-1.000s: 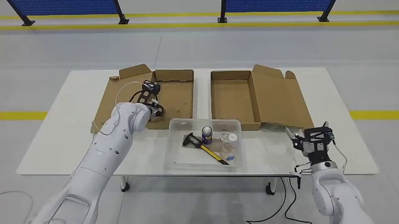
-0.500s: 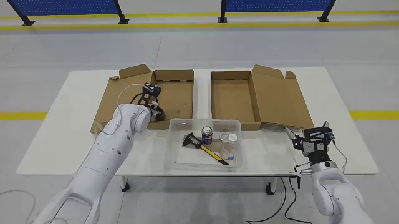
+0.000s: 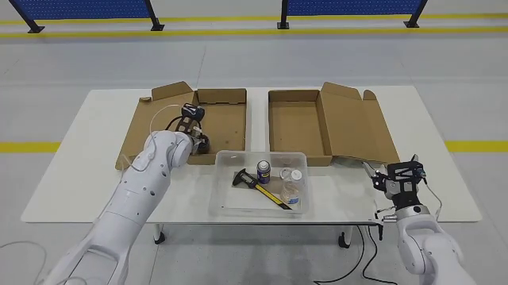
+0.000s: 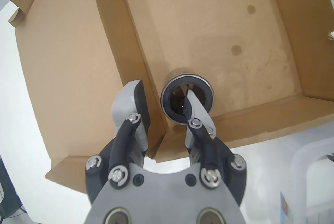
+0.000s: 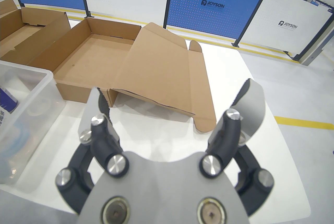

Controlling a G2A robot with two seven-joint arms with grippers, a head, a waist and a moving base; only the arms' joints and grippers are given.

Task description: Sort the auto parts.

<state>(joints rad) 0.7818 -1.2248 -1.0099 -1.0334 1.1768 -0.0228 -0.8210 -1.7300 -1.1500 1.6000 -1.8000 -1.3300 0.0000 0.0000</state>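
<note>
White table [image 3: 87, 166]: 2 open cardboard boxes side by side mid-table, L box [image 3: 228, 125] and R box [image 3: 295, 126]. Clear plastic bin [image 3: 262, 154] at near edge, just beside both.

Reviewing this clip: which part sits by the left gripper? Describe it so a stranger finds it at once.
On the white table, find the left cardboard box, lid open. In its corner nearest the robot, at the left gripper, stands a short metal cylinder with a black-rimmed hollow bore, the only part in that box.
</note>
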